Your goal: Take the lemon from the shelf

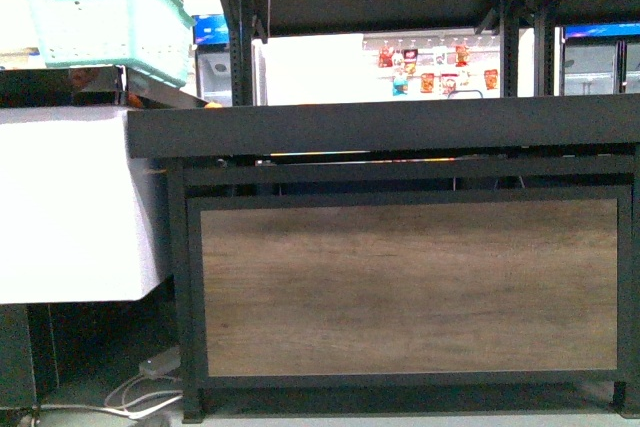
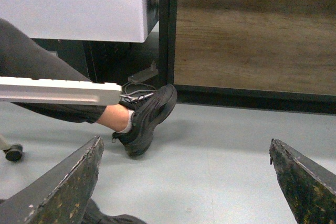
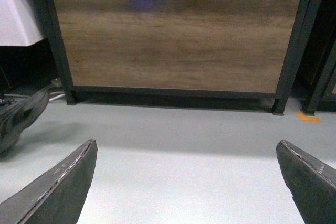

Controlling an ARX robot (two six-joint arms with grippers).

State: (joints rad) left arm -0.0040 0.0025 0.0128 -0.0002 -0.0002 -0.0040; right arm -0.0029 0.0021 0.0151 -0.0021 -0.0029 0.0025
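Left wrist view: my left gripper (image 2: 185, 142) hangs wide open and empty, with grey floor (image 2: 220, 171) beyond and a person's black shoe (image 2: 147, 116) near. My right gripper (image 3: 186, 142) gapes wide too, holding nothing. Ahead stands the shelf (image 1: 400, 122), its wood-grain panel (image 1: 410, 287) facing me. I cannot tell where the lemon is.

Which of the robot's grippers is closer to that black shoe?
Left. The shoe lies just ahead of the left gripper; the right gripper has it farther off, to one side.
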